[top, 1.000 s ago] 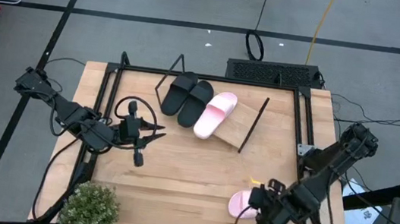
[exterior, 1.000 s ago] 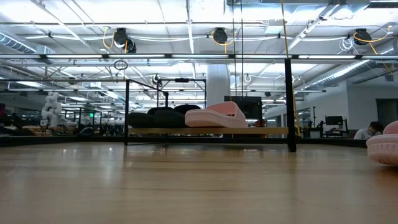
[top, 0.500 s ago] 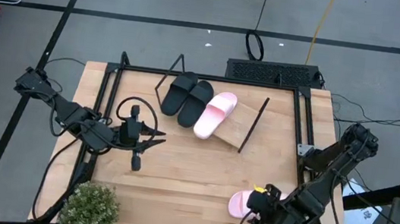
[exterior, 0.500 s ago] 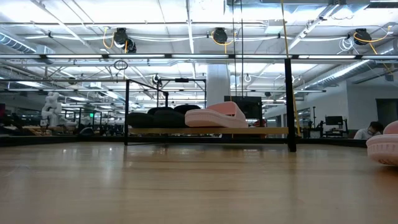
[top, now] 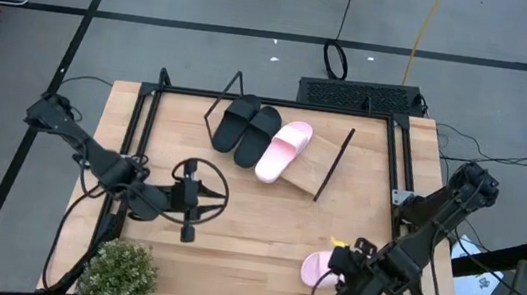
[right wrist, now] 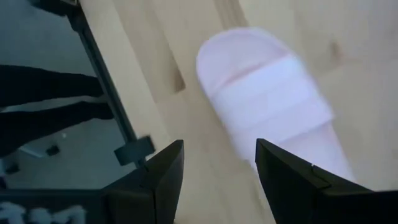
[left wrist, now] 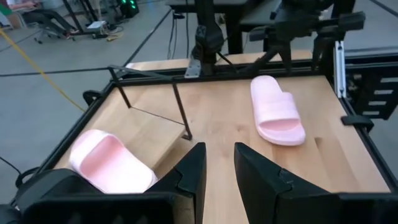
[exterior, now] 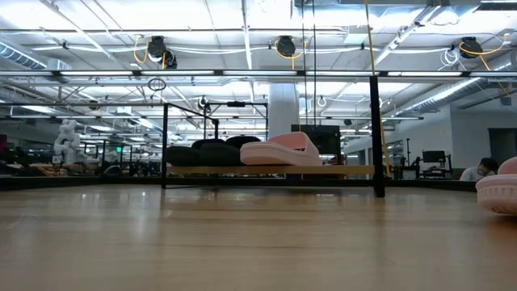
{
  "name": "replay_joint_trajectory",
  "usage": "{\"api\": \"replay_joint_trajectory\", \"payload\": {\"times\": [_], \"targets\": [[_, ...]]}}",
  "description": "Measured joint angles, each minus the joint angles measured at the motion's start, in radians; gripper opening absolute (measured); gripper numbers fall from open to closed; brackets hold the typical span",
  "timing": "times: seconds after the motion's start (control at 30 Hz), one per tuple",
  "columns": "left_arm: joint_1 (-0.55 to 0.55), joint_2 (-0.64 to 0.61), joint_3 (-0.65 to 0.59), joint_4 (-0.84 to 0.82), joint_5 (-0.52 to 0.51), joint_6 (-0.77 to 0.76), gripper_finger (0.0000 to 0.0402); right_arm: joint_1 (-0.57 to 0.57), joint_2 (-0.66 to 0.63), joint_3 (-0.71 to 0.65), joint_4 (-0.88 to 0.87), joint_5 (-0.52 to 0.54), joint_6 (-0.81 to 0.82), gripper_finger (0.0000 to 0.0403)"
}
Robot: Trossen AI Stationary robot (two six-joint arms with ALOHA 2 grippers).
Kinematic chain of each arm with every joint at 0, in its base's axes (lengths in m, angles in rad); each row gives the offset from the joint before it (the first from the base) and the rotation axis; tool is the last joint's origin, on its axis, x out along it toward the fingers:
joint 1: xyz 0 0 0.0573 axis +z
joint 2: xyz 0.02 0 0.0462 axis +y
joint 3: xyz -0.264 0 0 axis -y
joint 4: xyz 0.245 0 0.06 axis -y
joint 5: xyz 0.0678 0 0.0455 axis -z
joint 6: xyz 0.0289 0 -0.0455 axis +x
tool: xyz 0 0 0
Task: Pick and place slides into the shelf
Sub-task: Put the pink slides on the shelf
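Note:
The shelf (top: 311,170) stands at the table's far middle. The black pair (top: 246,125) and one pink slide (top: 283,151) lie side by side on its board, as the low view also shows for the shelf (exterior: 339,170). The other pink slide (top: 317,268) lies sole down on the table near the near right corner. My right gripper (top: 340,281) hovers open at that slide's right side; in its wrist view the slide (right wrist: 273,99) lies just beyond the open fingers. My left gripper (top: 205,201), slightly open, hangs over the table's left middle and points toward the loose slide (left wrist: 277,112).
A potted plant (top: 117,271) stands at the near left corner. A black metal frame (top: 269,101) runs along the table's far and side edges. Bare tabletop (top: 254,227) lies between the two grippers.
My left gripper has moved toward the table's right and near edges, out over the tabletop. My right gripper has stayed by the loose pink slide, dipping toward the near edge and back. No slide has moved.

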Motion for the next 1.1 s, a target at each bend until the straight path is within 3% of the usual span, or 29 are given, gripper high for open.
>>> {"api": "replay_joint_trajectory", "payload": {"times": [0.37, 0.63, 0.8, 1.1], "targets": [[-0.010, 0.011, 0.000, 0.036, -0.021, 0.003, 0.0086, 0.056, -0.002, -0.185, 0.127, 0.009, 0.243, 0.0189], [-0.010, 0.011, 0.000, 0.035, -0.019, -0.003, 0.0086, 0.087, -0.015, -0.206, 0.132, -0.042, 0.303, 0.0189], [-0.010, 0.011, 0.000, 0.035, -0.020, 0.009, 0.0086, 0.099, -0.051, -0.206, 0.035, -0.125, 0.256, 0.0189], [-0.010, 0.011, 0.000, 0.034, -0.023, 0.020, 0.0086, 0.073, -0.074, -0.206, -0.138, -0.051, -0.118, 0.0189]]}}
